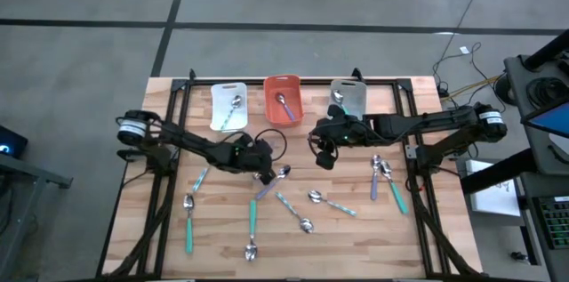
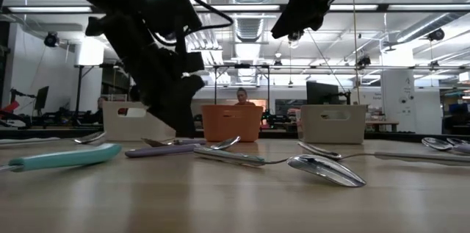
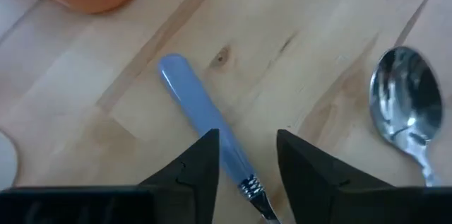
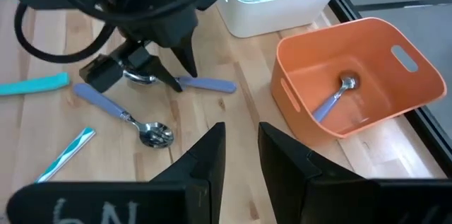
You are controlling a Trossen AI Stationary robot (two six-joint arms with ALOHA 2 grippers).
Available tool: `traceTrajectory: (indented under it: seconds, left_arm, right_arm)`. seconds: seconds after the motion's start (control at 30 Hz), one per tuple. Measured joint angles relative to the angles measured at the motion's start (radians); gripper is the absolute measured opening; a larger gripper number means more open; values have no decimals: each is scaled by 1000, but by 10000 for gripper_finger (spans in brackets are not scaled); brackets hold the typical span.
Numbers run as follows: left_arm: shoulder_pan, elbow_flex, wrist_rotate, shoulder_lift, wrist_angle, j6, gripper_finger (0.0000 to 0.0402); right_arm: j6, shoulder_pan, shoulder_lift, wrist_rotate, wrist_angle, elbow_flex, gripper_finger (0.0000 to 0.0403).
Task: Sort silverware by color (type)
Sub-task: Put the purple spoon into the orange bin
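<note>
A spoon with a lavender handle [image 3: 201, 111] lies flat on the wood near the table's middle, and my left gripper [image 3: 247, 136] stands open over it, one finger on each side of the handle, close to the metal neck. From the right wrist view, the same gripper [image 4: 176, 72] points down at this handle [image 4: 212, 85]. A second spoon's bowl [image 3: 406, 100] lies close by. My right gripper [image 1: 322, 150] hangs above the table in front of the grey bin, narrowly open, with nothing between its fingers [image 4: 212, 153]. My left gripper comes at the lavender handle [image 3: 226, 150] from above, slanting down, fingers across it. One finger [image 3: 205, 171] shows right beside the handle's edge; whether it touches, I cannot tell. The spoon lies flat on the table.
At the far edge stand a white bin [image 1: 228, 104], an orange bin [image 1: 283, 100] and a grey bin [image 1: 348, 97], each with a spoon inside. Teal spoons [image 1: 252, 220] lie near the front, another lavender spoon [image 4: 116, 109] beside my left gripper, more spoons [image 1: 384, 180] at the right.
</note>
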Motion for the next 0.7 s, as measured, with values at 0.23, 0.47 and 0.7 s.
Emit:
traceTrajectory:
  seconds: [0.23, 0.47, 0.7]
  left_arm:
    - [-1, 3, -24, 56, 12, -23, 150]
    - [-1, 2, -30, 77, 11, -38, 143]
    - [-2, -3, -16, 81, 16, -47, 70]
  right_arm:
    - [0, 0, 0, 1, 1, -4, 82]
    - [0, 0, 1, 3, 1, -4, 74]
    - [0, 0, 1, 3, 2, -4, 77]
